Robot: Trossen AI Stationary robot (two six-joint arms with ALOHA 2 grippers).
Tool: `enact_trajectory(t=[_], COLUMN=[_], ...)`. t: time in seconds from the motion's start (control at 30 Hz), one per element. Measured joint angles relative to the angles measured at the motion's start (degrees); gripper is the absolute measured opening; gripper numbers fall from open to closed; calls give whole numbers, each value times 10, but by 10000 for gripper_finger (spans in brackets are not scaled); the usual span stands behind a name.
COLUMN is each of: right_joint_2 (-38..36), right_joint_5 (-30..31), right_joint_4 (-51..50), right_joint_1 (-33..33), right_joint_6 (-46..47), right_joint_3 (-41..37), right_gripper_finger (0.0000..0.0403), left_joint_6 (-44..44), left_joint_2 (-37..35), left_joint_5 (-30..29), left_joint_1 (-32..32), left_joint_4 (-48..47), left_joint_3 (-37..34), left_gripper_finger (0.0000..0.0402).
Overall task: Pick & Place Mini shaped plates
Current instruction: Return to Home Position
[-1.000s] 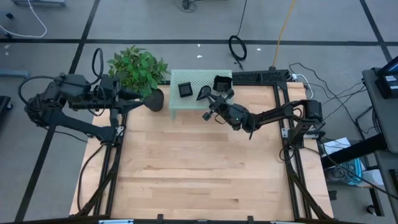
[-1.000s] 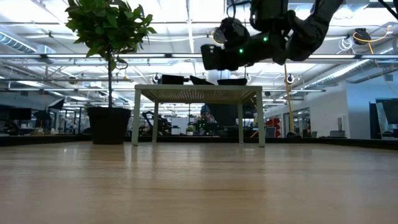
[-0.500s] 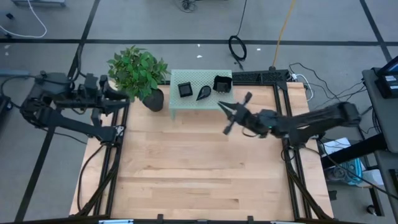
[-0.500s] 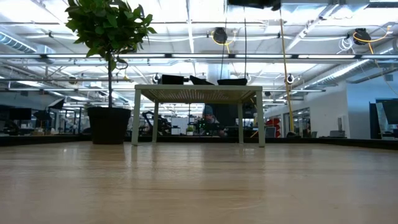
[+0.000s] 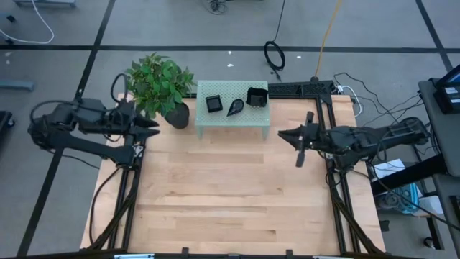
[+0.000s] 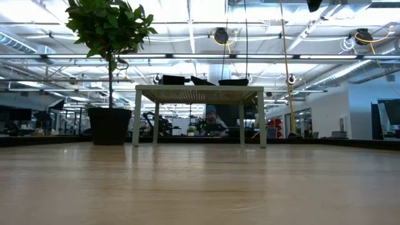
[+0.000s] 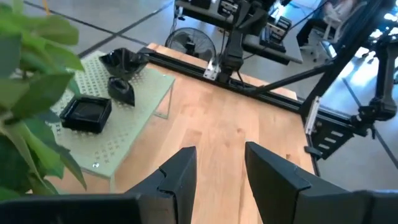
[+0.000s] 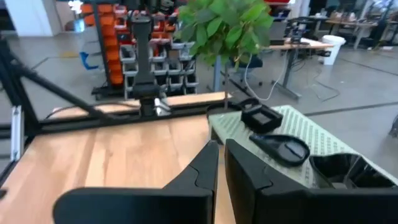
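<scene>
Three glossy black mini plates rest flat on a small pale green perforated stand (image 5: 232,115) at the table's far edge. They are a square one (image 5: 213,103), a teardrop (image 5: 235,108) and a wavy-edged one (image 5: 256,96). The low view shows them on the stand's top (image 6: 200,90). My left gripper (image 5: 153,124) is open, at the table's left edge near the plant pot, and points toward the stand. My right gripper (image 5: 282,134) is shut and empty. It hovers right of the stand and points left; its own wrist view (image 8: 222,165) shows the plates ahead.
A leafy plant in a dark pot (image 5: 177,115) stands just left of the stand, close to my left gripper. The bare wooden tabletop (image 5: 230,194) spreads toward the near edge. Black frame rails (image 5: 334,180) run along both sides. A person (image 6: 211,119) sits far behind the table.
My right gripper has drawn back from over the stand toward the table's right edge and risen out of the low view. My left gripper has pulled back from the plant pot toward the left edge, then come slightly nearer. The three plates have stayed in place.
</scene>
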Motion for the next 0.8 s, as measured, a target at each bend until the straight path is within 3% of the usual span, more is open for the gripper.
enact_trajectory(t=[0.27, 0.8], right_joint_2=[-63, -152], right_joint_5=[2, 5], right_joint_4=[17, 405], right_joint_1=[15, 15], right_joint_6=[10, 36], right_joint_3=[-100, -386], right_gripper_finger=[20, 20], left_joint_6=[-14, -46], left_joint_2=[-70, -185], left_joint_5=[-7, -12], left_joint_1=[0, 0], left_joint_4=[104, 353], left_joint_3=[-136, -403], left_gripper_finger=[141, 141])
